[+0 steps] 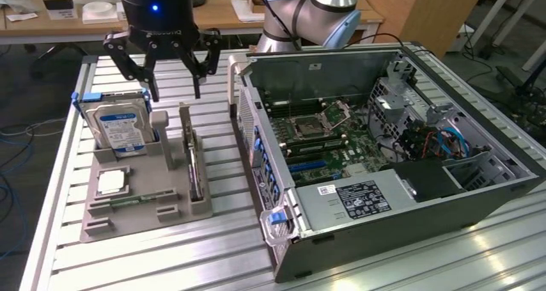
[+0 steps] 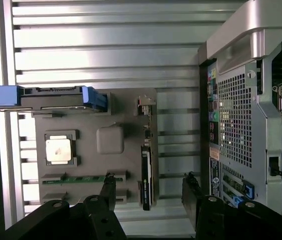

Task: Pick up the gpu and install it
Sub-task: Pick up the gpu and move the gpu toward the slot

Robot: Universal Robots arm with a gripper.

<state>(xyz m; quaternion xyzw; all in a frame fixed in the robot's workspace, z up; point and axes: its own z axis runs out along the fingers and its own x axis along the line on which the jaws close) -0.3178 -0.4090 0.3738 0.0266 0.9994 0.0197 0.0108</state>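
The gpu [image 1: 194,171] stands on edge in a slot of the grey holder [image 1: 158,176], thin and dark, with its pale bracket end toward the back. In the wrist view the gpu [image 2: 146,172] is a narrow dark strip on the holder [image 2: 110,140]. My gripper [image 1: 172,86] hangs above the holder's far end, open and empty. Its black fingers [image 2: 108,192] stand on either side of the card's line, well above it, touching nothing.
A silver hard drive [image 1: 122,128] with blue rails stands upright in the holder. A processor chip [image 1: 112,182] and a green memory stick [image 1: 137,200] lie beside it. The open computer case [image 1: 384,157] lies close on the exterior view's right, on the slatted metal table [image 1: 213,259].
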